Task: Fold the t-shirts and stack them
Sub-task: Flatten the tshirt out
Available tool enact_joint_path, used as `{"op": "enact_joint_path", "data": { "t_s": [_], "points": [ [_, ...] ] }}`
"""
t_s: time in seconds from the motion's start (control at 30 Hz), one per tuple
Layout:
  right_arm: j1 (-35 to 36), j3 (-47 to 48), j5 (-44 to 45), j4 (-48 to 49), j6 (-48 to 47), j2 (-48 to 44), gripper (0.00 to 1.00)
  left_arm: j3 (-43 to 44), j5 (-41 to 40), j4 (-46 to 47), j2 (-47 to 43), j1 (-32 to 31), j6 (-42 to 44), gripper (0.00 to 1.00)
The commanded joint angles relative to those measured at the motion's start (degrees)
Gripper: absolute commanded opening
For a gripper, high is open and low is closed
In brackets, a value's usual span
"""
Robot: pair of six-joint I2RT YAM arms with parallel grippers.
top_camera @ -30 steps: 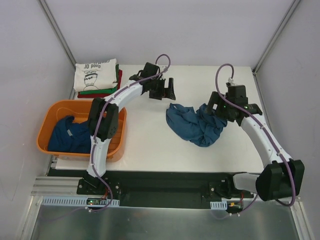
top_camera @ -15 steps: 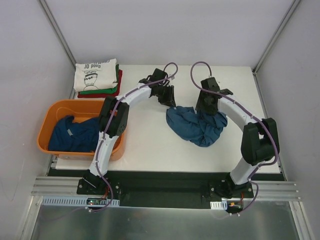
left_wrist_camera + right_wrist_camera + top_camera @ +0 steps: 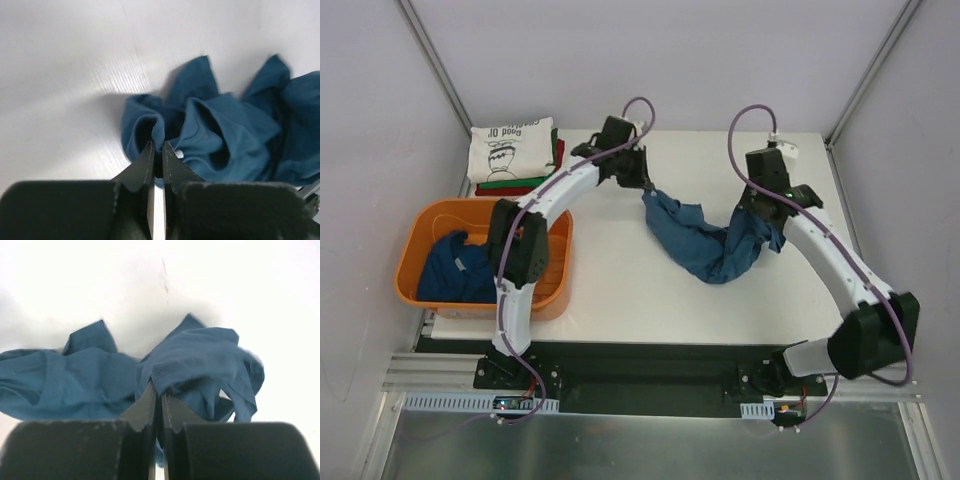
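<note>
A crumpled dark blue t-shirt (image 3: 705,243) stretches across the middle of the white table between my two grippers. My left gripper (image 3: 645,187) is shut on its upper left edge, and a fold of cloth (image 3: 157,131) is pinched between the jaws. On the right, my right gripper (image 3: 763,222) is shut on the shirt's other end, with blue cloth (image 3: 200,360) bunched over its tips. A second dark blue t-shirt (image 3: 460,268) lies in the orange tub (image 3: 556,282). A folded stack with the cream printed t-shirt (image 3: 510,148) on top of green and red ones sits at the back left.
The orange tub stands at the table's left edge beside the left arm. The folded stack is behind it, near the left wall. Grey enclosure walls surround the table on three sides.
Both grippers came down onto the blue t-shirt and shut on it. They then pulled its ends apart and toward the back, but the heap is still bunched and sagging.
</note>
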Motion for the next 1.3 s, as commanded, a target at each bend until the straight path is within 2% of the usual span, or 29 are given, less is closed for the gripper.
{"op": "enact_joint_path", "data": {
  "t_s": [0.0,0.17,0.37,0.57,0.7,0.83,0.9,0.93,0.97,1.03,1.07,1.13,1.2,1.27],
  "points": [
    [-0.82,1.82,4.99,-1.56,-3.51,-14.46,0.02,-1.93,-6.27,3.27,-17.90,2.24,3.43,0.00],
    [-2.05,4.63,4.73,-4.19,-6.23,-25.28,0.01,-11.23,-12.87,8.63,-35.54,2.32,5.01,0.00],
    [-2.32,9.55,4.73,-6.04,-10.19,-36.27,0.01,-18.36,-20.25,12.32,-53.13,2.24,5.19,0.00],
    [-2.32,11.93,5.95,-6.57,-12.83,-43.13,0.01,-20.66,-19.30,14.08,-61.51,2.23,4.84,0.00],
    [-2.23,12.37,10.08,-7.35,-13.45,-42.44,0.01,-19.87,-18.15,14.17,-59.07,2.23,3.79,0.00],
    [-3.81,13.95,16.23,-11.22,-13.18,-33.94,0.01,-17.07,-18.42,13.73,-49.79,2.24,3.26,0.00],
    [-8.71,12.99,14.58,-13.06,-11.35,-30.06,0.01,-15.39,-18.94,12.68,-44.76,2.32,2.73,0.00],
    [-11.17,12.29,9.87,-13.34,-10.64,-26.04,0.01,-13.21,-18.51,12.24,-38.64,2.32,2.56,0.00],
    [-17.03,11.33,6.17,-13.42,-9.76,-23.91,0.01,-11.62,-18.51,11.54,-35.19,2.32,2.47,0.02],
    [-22.60,7.90,-4.34,-11.68,-8.44,-16.47,0.01,-4.80,-17.72,7.86,-27.37,2.41,2.64,0.14],
    [-26.36,6.84,-6.59,-10.01,-8.26,-13.72,0.01,-1.79,-15.28,6.36,-19.15,2.58,2.47,0.31],
    [-28.85,6.13,-12.55,-6.84,-7.91,-4.44,0.03,8.37,-12.81,-0.11,-7.98,3.20,1.50,0.51],
    [-30.53,8.14,-14.69,-7.01,-7.38,1.83,0.03,13.42,-9.46,-3.31,-3.10,3.64,0.45,0.76],
    [-30.80,11.57,-14.26,-7.10,-7.82,8.79,0.09,15.03,-7.35,-4.46,-1.23,3.90,-0.61,0.84]
  ]
}}
